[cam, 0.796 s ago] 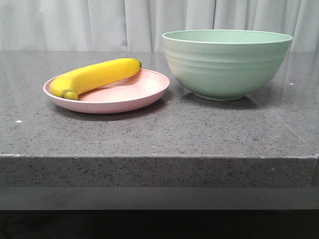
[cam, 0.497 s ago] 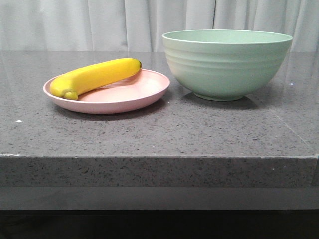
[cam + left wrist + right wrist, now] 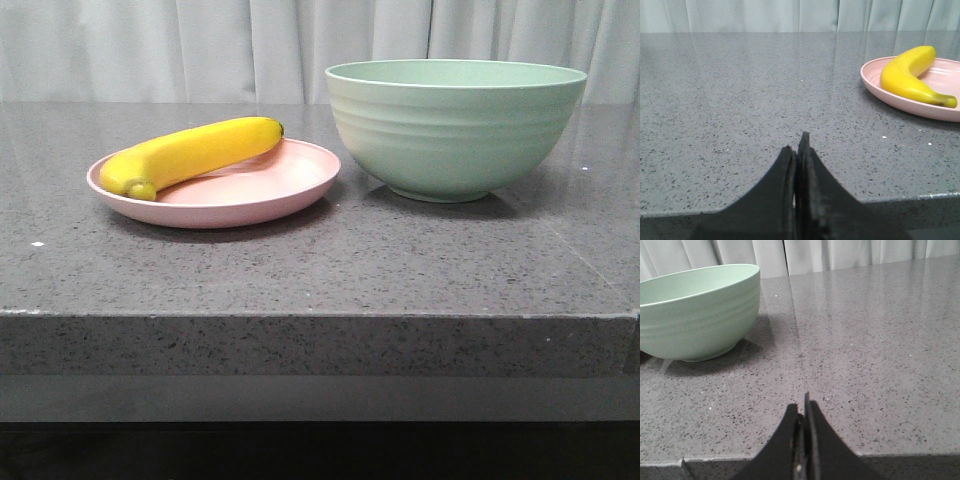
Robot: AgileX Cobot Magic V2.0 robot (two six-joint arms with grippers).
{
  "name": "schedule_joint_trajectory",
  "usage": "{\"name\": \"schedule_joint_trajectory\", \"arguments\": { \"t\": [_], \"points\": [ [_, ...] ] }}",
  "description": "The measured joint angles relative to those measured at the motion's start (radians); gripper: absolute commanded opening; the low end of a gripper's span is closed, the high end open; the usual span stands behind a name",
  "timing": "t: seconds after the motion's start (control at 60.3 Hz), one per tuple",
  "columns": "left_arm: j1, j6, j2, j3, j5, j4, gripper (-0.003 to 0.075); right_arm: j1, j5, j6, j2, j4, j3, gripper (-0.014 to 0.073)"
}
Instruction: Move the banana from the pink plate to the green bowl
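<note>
The yellow banana [image 3: 190,153] lies across the back left of the pink plate [image 3: 270,190] on the grey stone table. The mint-green bowl [image 3: 455,128] stands just to the plate's right and is empty as far as I can see. Neither gripper shows in the front view. In the left wrist view my left gripper [image 3: 799,145] is shut and empty, low over the table's front edge, with the plate [image 3: 875,87] and banana [image 3: 907,75] beyond it. In the right wrist view my right gripper [image 3: 802,407] is shut and empty, near the front edge, apart from the bowl [image 3: 700,315].
The grey speckled table [image 3: 400,270] has a thick front edge close to both grippers. A pale curtain [image 3: 200,45] hangs behind the table.
</note>
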Motion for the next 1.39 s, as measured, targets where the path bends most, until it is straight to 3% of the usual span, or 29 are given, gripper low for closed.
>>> {"name": "schedule_joint_trajectory", "arguments": {
  "t": [0.381,0.729,0.846,1.045,1.227,1.31,1.393],
  "points": [
    [0.0,0.0,0.0,0.0,-0.004,0.0,-0.002,0.0,0.0,0.0,0.0,0.0,0.0,-0.0069],
    [0.0,-0.035,0.0,-0.024,-0.091,-0.06,-0.002,0.0,0.022,0.0,0.0,-0.016,-0.014,-0.0069],
    [0.0,-0.044,0.031,-0.11,-0.041,-0.063,-0.002,0.0,0.074,0.0,0.006,-0.038,-0.106,-0.0068],
    [0.0,-0.048,0.248,-0.305,0.017,-0.041,-0.002,0.0,0.142,0.0,0.174,-0.042,-0.334,-0.0068],
    [0.0,-0.048,0.376,-0.388,0.019,-0.037,-0.0016,0.0,0.148,0.0,0.292,-0.044,-0.42,-0.0067],
    [0.0,-0.048,0.384,-0.391,0.017,-0.037,0.0065,0.0,0.152,0.0,0.301,-0.044,-0.424,-0.0023],
    [0.0,-0.048,0.384,-0.393,0.017,-0.037,0.0284,0.0,0.154,0.0,0.301,-0.044,-0.424,0.0109]
  ]
}}
